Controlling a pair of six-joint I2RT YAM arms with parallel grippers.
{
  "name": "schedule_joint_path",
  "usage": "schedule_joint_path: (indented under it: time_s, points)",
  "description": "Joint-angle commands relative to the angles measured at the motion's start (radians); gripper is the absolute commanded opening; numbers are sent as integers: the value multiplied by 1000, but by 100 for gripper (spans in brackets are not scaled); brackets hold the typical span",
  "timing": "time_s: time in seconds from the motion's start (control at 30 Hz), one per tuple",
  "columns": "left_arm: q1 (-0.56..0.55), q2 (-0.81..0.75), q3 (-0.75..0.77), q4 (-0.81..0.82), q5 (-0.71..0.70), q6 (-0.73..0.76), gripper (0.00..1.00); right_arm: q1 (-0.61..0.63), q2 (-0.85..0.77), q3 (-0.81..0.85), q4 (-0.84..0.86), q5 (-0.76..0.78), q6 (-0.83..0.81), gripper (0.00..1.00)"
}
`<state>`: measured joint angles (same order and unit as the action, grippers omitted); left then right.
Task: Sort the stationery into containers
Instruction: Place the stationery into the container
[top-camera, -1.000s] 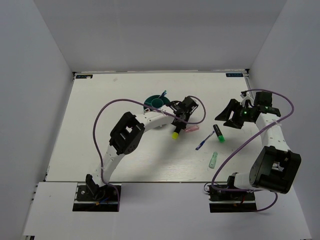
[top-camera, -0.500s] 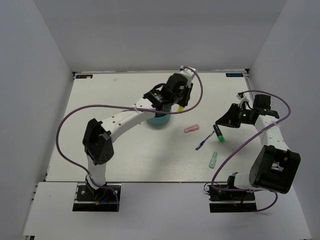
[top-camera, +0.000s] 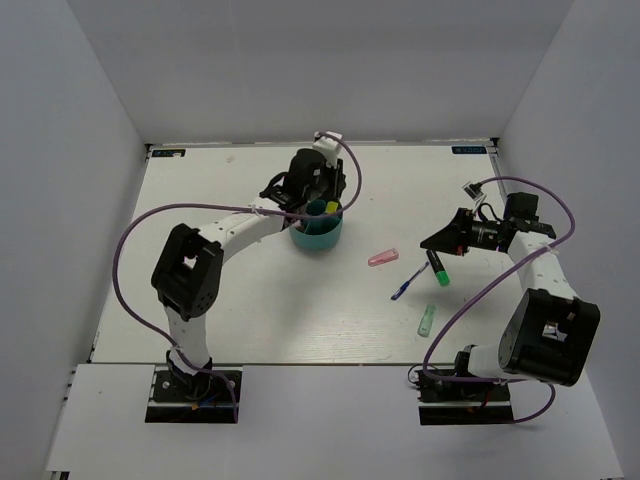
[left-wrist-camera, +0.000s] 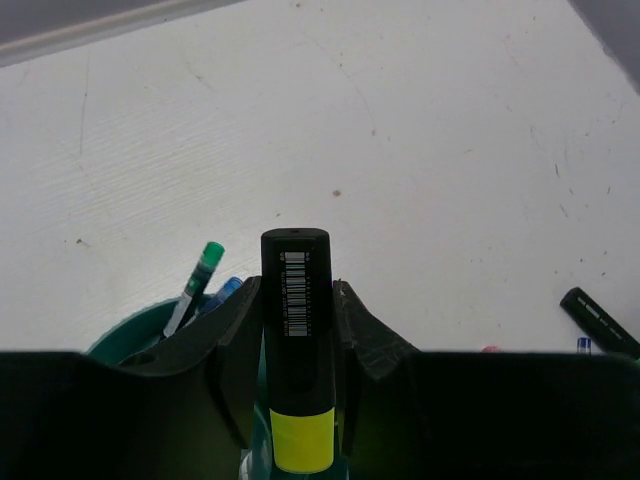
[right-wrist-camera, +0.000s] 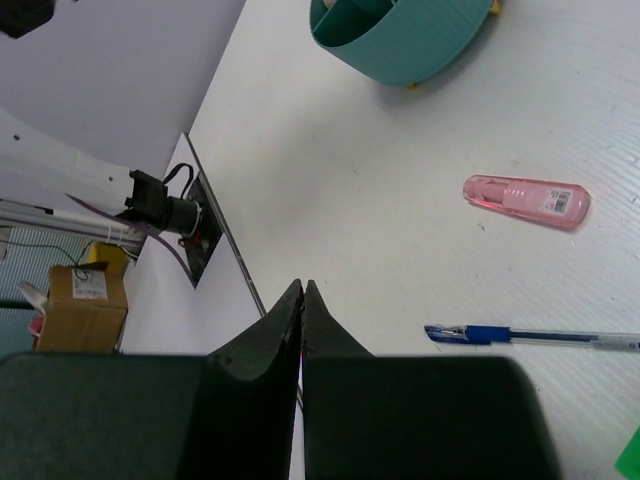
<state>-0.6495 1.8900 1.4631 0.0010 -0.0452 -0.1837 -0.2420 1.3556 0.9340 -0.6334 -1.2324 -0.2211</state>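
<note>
My left jaws are clamped on the yellow highlighter (left-wrist-camera: 297, 350), black body uppermost and yellow cap pointing down. Just beneath them sits the teal organiser (top-camera: 318, 240). Its rim shows below and to the left of the jaws, and a green-capped pen (left-wrist-camera: 203, 270) stands in a compartment on that side.

I judge the step in hand to be the release. To do it well I should bring the cap over a free compartment, away from the divider and the pen. I should lower until the cap is inside the wall, then part the jaws and lift straight up, so the highlighter neither bounces out nor tips the organiser.

My right jaws are pressed together on nothing, hovering above the desk (right-wrist-camera: 380, 200). A pink piece (right-wrist-camera: 527, 198) lies ahead and to their right, and a blue pen (right-wrist-camera: 530, 337) is closer in on the same side. They should wait there, well apart from the organiser, until the left arm has cleared.
</note>
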Motion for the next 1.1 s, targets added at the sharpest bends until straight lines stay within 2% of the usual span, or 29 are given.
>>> schedule_joint_path:
  time_s: [0.0,0.27,0.6,0.77,1.07]
  points:
    - [36,-23,-3,186,97,-69,0,-3,10,-8,-15,-76,-75,0]
    - [71,3,-10,238,200,-117,0,0,28,-4,-20,-81,-83,0]
    - [103,41,-128,470,362,-148,0,-3,28,-4,-20,-76,-89,0]
    - [126,53,-204,618,378,-142,0,0,33,-6,-22,-82,-92,0]
    - [139,83,-227,669,369,-146,0,0,37,-8,-22,-98,-93,0]
